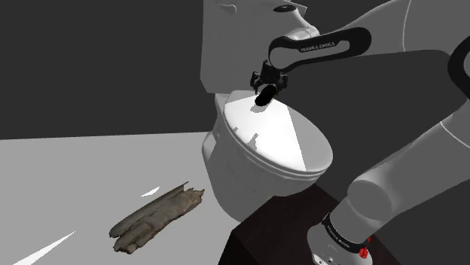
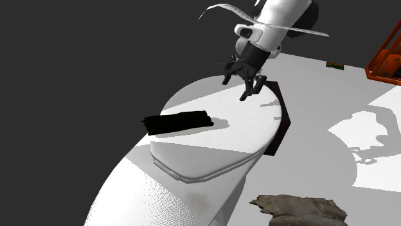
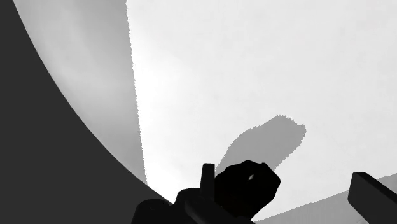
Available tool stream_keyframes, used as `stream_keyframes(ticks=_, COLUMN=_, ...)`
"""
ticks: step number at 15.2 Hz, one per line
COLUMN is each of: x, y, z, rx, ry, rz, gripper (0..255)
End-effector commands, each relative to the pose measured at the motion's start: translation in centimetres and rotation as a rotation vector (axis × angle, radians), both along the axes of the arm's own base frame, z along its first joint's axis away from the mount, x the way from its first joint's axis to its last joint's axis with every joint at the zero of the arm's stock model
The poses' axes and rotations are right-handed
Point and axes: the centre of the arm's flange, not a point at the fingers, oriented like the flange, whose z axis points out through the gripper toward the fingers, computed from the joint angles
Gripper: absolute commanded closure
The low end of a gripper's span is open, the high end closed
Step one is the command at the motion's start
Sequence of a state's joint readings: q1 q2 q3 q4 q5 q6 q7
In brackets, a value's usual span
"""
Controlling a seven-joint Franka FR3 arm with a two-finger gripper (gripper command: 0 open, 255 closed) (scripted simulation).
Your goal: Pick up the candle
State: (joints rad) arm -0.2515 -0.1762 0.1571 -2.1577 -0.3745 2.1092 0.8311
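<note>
- The black, bar-shaped candle (image 2: 178,122) lies on its side on the closed white oval toilet lid (image 2: 222,151), close to the lid's edge at the second exterior view's left. A nudge from a descending finger could roll it over that edge and onto the floor.
- The all-black two-finger gripper (image 2: 239,85) hangs above the lid with its fingers spread (it holds nothing). In the wrist view the candle sits much closer to one finger than to the other, so a straight descent risks that finger landing on top of the candle instead of beside it.
- The fingers need to straddle the candle across its narrow width. If the wrist is turned wrongly, they close along its length and it may squirt out.
- The lid looks smooth and slightly domed, judging by its shading, so a candle that is pushed and not pinched probably slides.
- Going too deep would drive the fingertips into the lid. Stopping too high would catch just the top of the rounded body, and the hold could slip on the lift.
</note>
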Motion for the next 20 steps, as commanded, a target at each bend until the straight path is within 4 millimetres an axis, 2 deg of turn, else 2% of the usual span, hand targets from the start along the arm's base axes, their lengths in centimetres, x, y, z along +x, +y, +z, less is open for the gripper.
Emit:
stream_keyframes(ticks=1, x=2.2, y=-1.4, z=-1.4, rx=-0.025, ry=-0.009, rz=-0.069, gripper=0)
stream_keyframes(ticks=8, x=8.1, y=-7.2, z=-5.3, rx=-0.11, ry=-0.034, rz=-0.301, gripper=0)
stream_keyframes(ticks=9, x=8.2, y=-7.3, z=-5.3, rx=-0.111, ry=-0.034, rz=-0.304, gripper=0)
stream_keyframes(ticks=16, x=8.2, y=-7.3, z=-9.3, rx=-0.111, ry=-0.034, rz=-0.304, gripper=0)
stream_keyframes(ticks=18, x=8.2, y=-7.3, z=-9.3, rx=-0.111, ry=-0.034, rz=-0.304, gripper=0)
stream_keyframes(ticks=19, x=8.2, y=-7.3, z=-9.3, rx=-0.111, ry=-0.034, rz=-0.304, gripper=255)
stream_keyframes(ticks=20, x=8.2, y=-7.3, z=-9.3, rx=-0.111, ry=-0.034, rz=-0.304, gripper=255)
